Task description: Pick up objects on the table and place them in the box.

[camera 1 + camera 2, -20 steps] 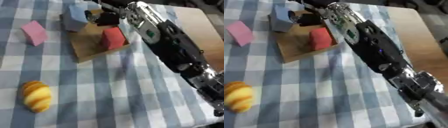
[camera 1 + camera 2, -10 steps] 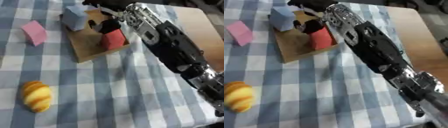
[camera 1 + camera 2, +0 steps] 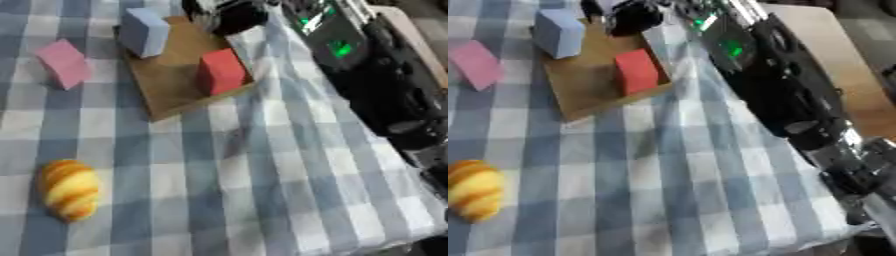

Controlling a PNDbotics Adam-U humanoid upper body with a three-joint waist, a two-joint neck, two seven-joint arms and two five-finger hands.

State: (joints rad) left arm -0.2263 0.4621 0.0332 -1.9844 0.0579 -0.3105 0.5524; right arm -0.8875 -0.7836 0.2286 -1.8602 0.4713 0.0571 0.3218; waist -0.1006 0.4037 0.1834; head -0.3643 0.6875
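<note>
The bench [image 3: 262,200] fills the view, covered by a blue-and-white checked cloth. The robot's right arm [image 3: 376,85] is the largest thing on it, a black limb with green lights that enters at about 4 o'clock and reaches up toward 12 o'clock. Its right robot hand [image 3: 226,15] sits at the top edge, over the far rim of the box; it is blurred and partly cut off, so I cannot tell whether its fingers are open or closed.

The box [image 3: 175,85], a shallow brown cardboard tray, lies at about 11 o'clock from the middle of the view. A red block [image 3: 220,71] stands inside it near its 4 o'clock corner. A pale blue block [image 3: 143,32] rests at the box's 10 o'clock corner, leaning on the rim.

A pink block [image 3: 63,64] lies on the cloth just beside the box at 9 o'clock. A golden croissant [image 3: 68,189] lies well apart at about 7 o'clock.
</note>
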